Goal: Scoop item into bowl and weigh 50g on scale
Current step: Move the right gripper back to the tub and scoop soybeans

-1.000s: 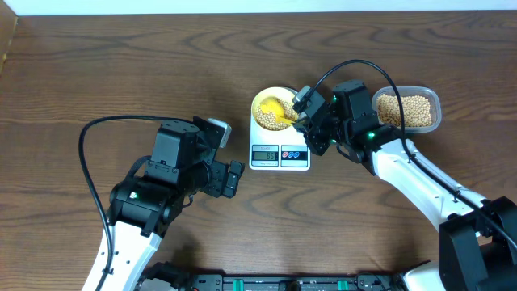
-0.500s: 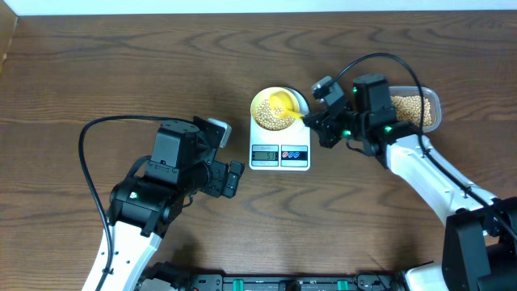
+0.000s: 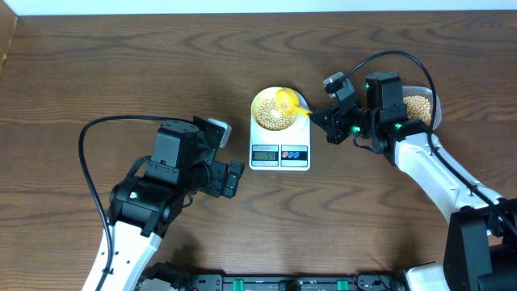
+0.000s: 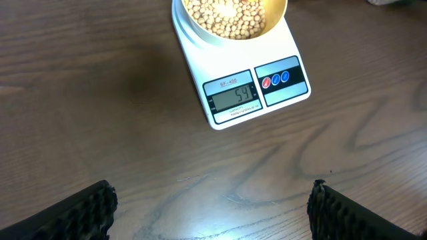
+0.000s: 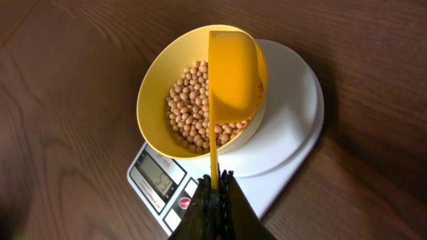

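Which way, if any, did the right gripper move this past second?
Yes: the right gripper, gripping the scoop, pulled rightward, away from the scale, toward the clear container.

A dark brown wood-grain surface [image 3: 121, 65] is seen from above, its grain running in long wavy bands from 9 o'clock to 3 o'clock. A pale strip is seen along its far edge at 12 o'clock. Two things are set directly on it. The white rounded-rectangular scale [image 3: 279, 153] is placed just by the centre, slightly toward 1 o'clock, with its grey display and three buttons turned to 6 o'clock. A clear plastic container [image 3: 437, 107] is placed between 2 and 3 o'clock, well apart from the scale and partly hidden by an arm.
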Available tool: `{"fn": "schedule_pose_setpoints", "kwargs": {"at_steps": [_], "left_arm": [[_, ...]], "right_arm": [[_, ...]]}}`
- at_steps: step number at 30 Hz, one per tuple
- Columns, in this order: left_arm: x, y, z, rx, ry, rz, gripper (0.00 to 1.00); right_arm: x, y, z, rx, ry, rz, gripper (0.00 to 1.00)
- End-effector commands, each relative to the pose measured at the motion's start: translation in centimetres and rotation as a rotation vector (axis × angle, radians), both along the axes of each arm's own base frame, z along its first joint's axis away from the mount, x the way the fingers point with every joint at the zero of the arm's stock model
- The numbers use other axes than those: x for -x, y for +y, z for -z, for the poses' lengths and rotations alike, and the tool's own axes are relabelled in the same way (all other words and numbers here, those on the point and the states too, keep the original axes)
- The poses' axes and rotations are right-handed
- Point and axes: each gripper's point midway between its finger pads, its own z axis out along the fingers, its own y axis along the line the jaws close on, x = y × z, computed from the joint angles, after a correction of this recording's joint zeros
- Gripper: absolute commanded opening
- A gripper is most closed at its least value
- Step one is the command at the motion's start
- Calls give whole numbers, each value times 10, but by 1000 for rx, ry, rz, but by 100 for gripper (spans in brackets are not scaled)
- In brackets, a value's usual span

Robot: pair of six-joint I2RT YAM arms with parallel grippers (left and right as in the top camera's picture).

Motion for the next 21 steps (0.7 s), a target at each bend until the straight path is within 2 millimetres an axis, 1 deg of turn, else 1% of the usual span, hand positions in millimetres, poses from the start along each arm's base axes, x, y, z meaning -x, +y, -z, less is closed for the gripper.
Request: {"fn": "schedule_pose_setpoints", "kwargs": {"at_steps": [1, 13, 21], "left_arm": [[0, 1, 1, -9, -3, -2, 94], [0, 1, 1, -9, -3, -2, 94], [0, 1, 1, -9, -3, -2, 93]], "right_arm": [[0, 0, -4, -21, 6, 1, 1], [-6, -12, -3, -12, 4, 35, 1], [-5, -10, -4, -21, 5, 27, 1]]}}
